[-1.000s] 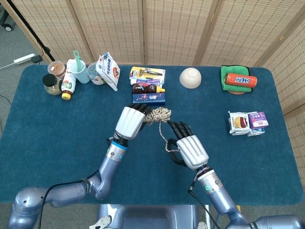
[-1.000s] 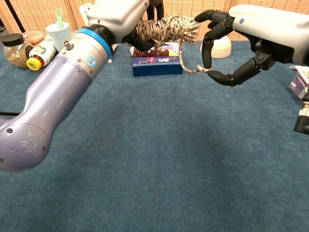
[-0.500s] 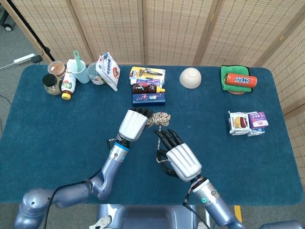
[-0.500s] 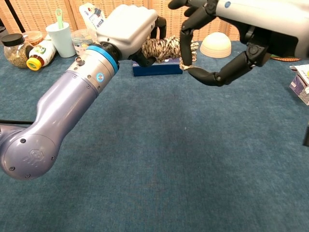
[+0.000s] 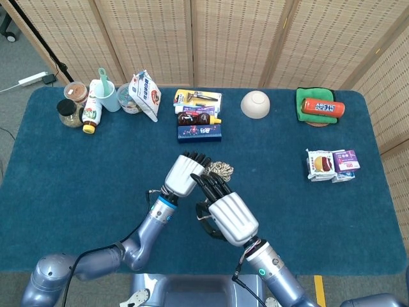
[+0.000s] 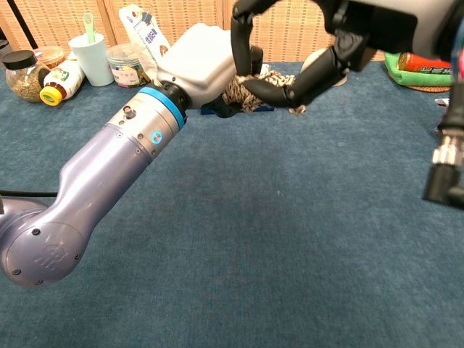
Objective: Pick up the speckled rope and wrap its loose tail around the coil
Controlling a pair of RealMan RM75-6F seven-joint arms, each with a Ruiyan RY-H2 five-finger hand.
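Rope: our left hand (image 5: pixel 184 176) grips the speckled rope (image 5: pixel 221 169) as a bundled coil, lifted clear of the bench (image 5: pixel 77 173) so the tail can pass around it.
Tail: in the chest view our right hand (image 6: pixel 290 58) curls its fingers close against the coil; we judge it is guiding the loose tail, but we cannot tell whether the strand is actually pinched.
Placement: both hands meet at mid-bench, near us, well apart from the other goods, which we think leaves room for wrapping.
Surface: dark blue carpet-like cloth covers the bench.
Far edge: jars (image 5: pixel 69 112), a cup (image 5: pixel 108 96), a snack bag (image 5: pixel 145 94), boxes (image 5: pixel 199 131), a bowl (image 5: pixel 255 104), a red can (image 5: pixel 323 107).
Room: woven folding screens (image 5: pixel 230 38) stand behind.
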